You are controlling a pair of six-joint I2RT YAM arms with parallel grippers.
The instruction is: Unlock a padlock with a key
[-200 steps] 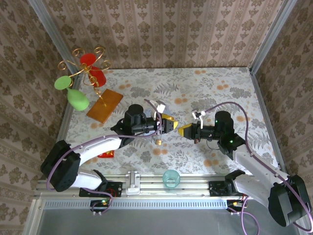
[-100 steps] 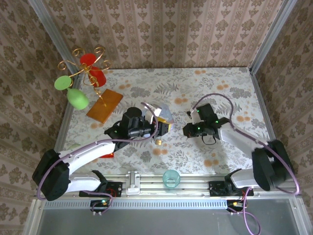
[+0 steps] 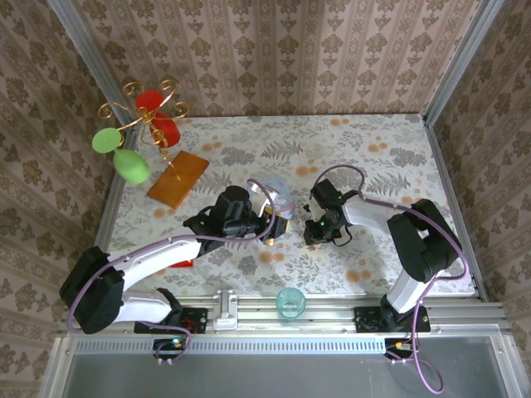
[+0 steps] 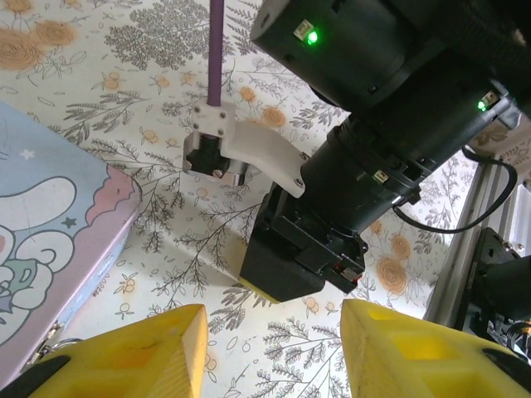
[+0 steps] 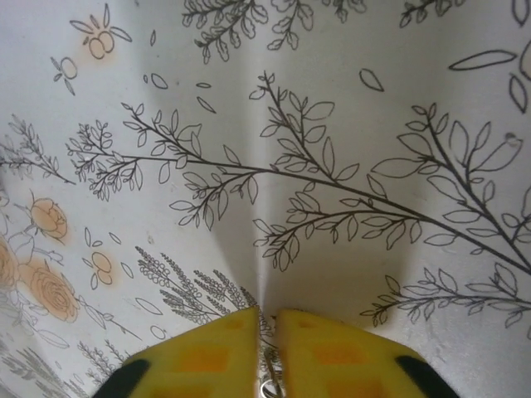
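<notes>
A: Status?
B: Lock looks not yet opened. The padlock [image 3: 272, 234] seems to sit at the tin's [image 3: 276, 192] 6 o'clock, just beside the left claw [image 4: 272, 313], which is open and empty.
A: Key?
B: The right claw [image 5: 266, 315], at the padlock's 3 o'clock, is tip-down on the desk [image 5: 332, 124]. Its pads are a sliver apart around a metal bit [image 5: 267, 377], probably the key. Can't tell if it's gripped. Insert and turn are left.

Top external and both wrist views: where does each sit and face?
Top external: above, behind the bases, looking down on floral tablecloth; left arm, right arm show.
Left wrist: faces the right arm across yellow left tool.
Right wrist: faces down, close to cloth; yellow right tool.
Shared: top external, left wrist see pale blue cartoon-printed tin.
</notes>
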